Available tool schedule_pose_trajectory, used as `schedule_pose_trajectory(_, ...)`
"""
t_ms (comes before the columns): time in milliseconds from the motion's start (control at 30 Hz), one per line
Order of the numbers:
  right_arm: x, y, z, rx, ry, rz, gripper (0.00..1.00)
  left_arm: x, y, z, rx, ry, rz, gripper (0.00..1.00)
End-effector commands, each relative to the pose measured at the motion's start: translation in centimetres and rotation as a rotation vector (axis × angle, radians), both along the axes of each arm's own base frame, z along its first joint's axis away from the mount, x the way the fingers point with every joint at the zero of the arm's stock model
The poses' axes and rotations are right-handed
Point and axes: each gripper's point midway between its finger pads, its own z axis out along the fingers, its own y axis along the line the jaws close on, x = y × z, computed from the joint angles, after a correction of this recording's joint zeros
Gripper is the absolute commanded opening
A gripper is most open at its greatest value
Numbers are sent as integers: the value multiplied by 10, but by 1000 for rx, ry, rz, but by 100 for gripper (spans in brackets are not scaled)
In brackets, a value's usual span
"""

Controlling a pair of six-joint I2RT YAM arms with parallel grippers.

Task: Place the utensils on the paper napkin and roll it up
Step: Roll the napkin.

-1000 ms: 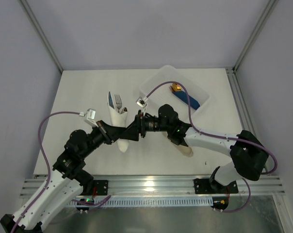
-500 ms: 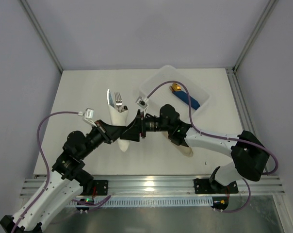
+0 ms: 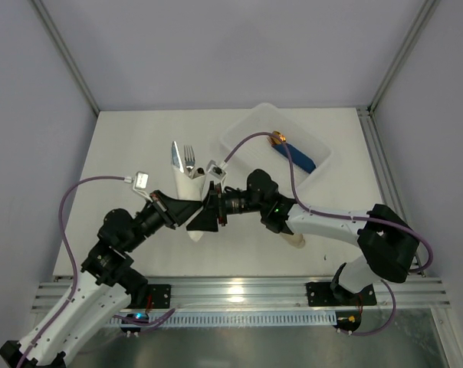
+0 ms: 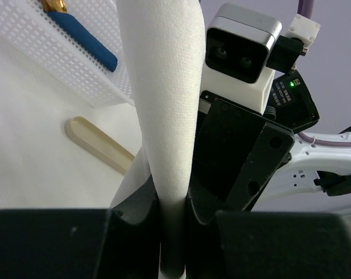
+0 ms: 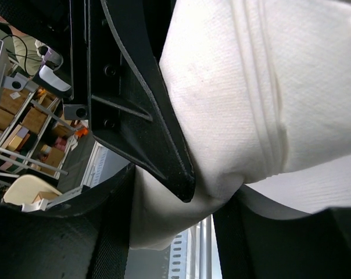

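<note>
The paper napkin (image 3: 192,192) is rolled into a white tube around the utensils (image 3: 182,159), whose fork tines and knife blade stick out of its far end. My left gripper (image 3: 182,211) is shut on the tube from the left; in the left wrist view the napkin (image 4: 164,99) is pinched between the jaws. My right gripper (image 3: 205,217) is closing on the tube's near end from the right; in the right wrist view the napkin (image 5: 233,87) fills the jaws. Both grippers meet at the roll above the table.
A white plastic tray (image 3: 247,132) at the back right holds a blue-handled, gold-tipped piece (image 3: 294,156). A beige oblong sleeve (image 3: 293,238) lies on the table under the right arm; it also shows in the left wrist view (image 4: 97,142).
The right gripper has slid left and nearer along the roll to its near end. The roll has shifted slightly. The left gripper has kept its hold.
</note>
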Motion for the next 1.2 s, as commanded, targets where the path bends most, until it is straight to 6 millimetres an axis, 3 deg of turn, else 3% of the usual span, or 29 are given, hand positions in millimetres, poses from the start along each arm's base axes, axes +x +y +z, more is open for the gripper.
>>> schedule_pose_trajectory(0,-12,-1,36,130,-81,28,52,-2,2,31,-61,-93,3,0)
schedule_pose_trajectory(167,-10,-1,45,175,-74,17,41,-3,2,32,-64,-95,-1,0)
schedule_pose_trajectory(300,-15,-2,49,202,-70,44,17,-6,3,29,-55,-89,-5,0)
schedule_pose_trajectory(400,-19,-5,55,233,-77,61,14,-9,4,28,-44,-92,-12,0)
schedule_pose_trajectory(500,-23,-8,56,241,-78,77,4,-13,6,26,-24,-89,-16,0)
schedule_pose_trajectory(667,-35,-15,63,291,-86,132,4,-16,7,24,-22,-89,-25,0)
schedule_pose_trajectory(933,-28,-13,55,215,-92,90,3,-20,8,25,-21,-92,-31,0)
schedule_pose_trajectory(1100,-27,-15,61,204,-110,66,4,-20,9,29,-20,-101,-25,0)
schedule_pose_trajectory(1167,-29,-15,59,192,-100,83,29,-20,10,30,-24,-106,-21,0)
